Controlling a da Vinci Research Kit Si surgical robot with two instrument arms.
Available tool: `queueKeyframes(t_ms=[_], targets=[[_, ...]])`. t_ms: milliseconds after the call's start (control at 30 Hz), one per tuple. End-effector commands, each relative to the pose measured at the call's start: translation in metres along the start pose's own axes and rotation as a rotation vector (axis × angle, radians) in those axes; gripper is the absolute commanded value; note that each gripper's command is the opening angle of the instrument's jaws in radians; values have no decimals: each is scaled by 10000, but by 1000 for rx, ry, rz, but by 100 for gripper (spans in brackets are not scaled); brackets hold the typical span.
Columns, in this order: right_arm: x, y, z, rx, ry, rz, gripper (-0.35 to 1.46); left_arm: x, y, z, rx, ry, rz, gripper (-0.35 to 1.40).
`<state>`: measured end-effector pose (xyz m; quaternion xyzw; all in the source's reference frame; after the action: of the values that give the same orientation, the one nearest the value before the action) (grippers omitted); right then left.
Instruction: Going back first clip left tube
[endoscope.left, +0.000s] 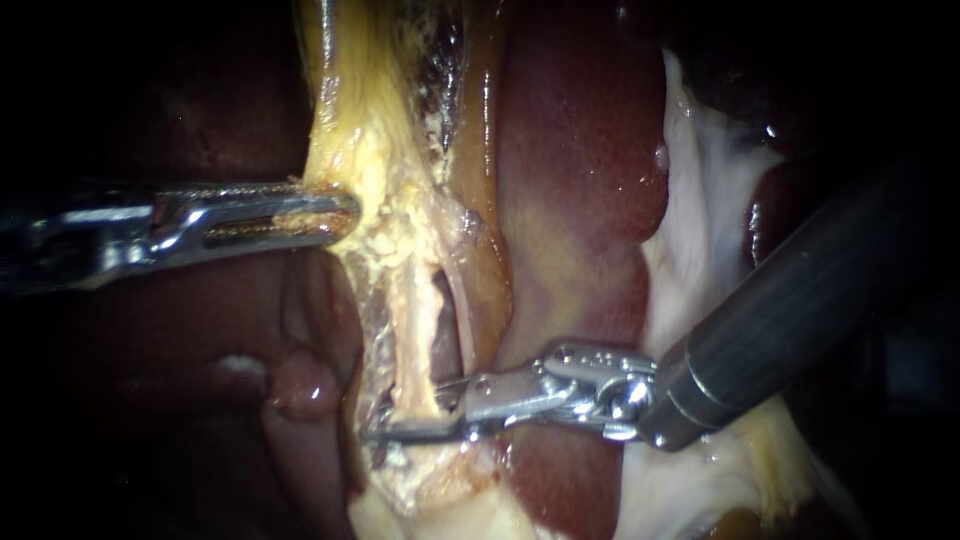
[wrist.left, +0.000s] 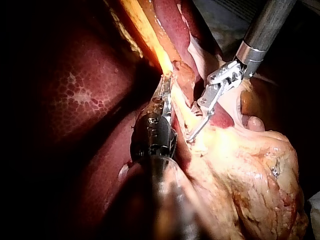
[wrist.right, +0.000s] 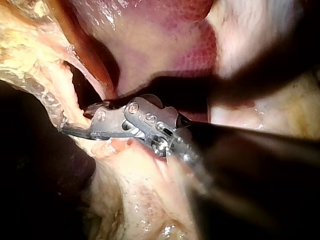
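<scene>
A pale yellow tube (endoscope.left: 408, 335) runs down the middle of the endoscope view, with a dark window (endoscope.left: 440, 300) beside it and a second strand (endoscope.left: 468, 320) to its right. My right instrument (endoscope.left: 385, 425) comes in from the right; its jaws stand open astride the lower end of the left tube, and a gap shows between them (wrist.right: 75, 120). I cannot make out a clip on the tube. My left instrument (endoscope.left: 345, 215) is shut on the yellow fatty tissue (endoscope.left: 375, 200) higher up, holding it leftward (wrist.left: 166, 82).
Red-brown liver (endoscope.left: 580, 150) lies behind and right of the tubes. White membranous tissue (endoscope.left: 700, 230) sits under the right shaft (endoscope.left: 800, 290). A small pink lobe (endoscope.left: 305, 385) bulges left of the right instrument's jaws. Bulky yellow fat (wrist.left: 250, 170) lies near the left shaft.
</scene>
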<state>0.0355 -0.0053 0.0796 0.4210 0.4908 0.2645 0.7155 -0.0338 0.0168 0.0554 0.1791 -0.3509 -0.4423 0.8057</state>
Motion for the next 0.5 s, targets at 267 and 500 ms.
queueKeyframes(t_ms=[267, 500], targets=[[-1, 1, -2, 8, -3, 12, 39, 0, 0, -1, 1, 0, 0, -35], [6, 1, -10, -24, 25, -42, 58, 0, 0, -1, 1, 0, 0, -35]])
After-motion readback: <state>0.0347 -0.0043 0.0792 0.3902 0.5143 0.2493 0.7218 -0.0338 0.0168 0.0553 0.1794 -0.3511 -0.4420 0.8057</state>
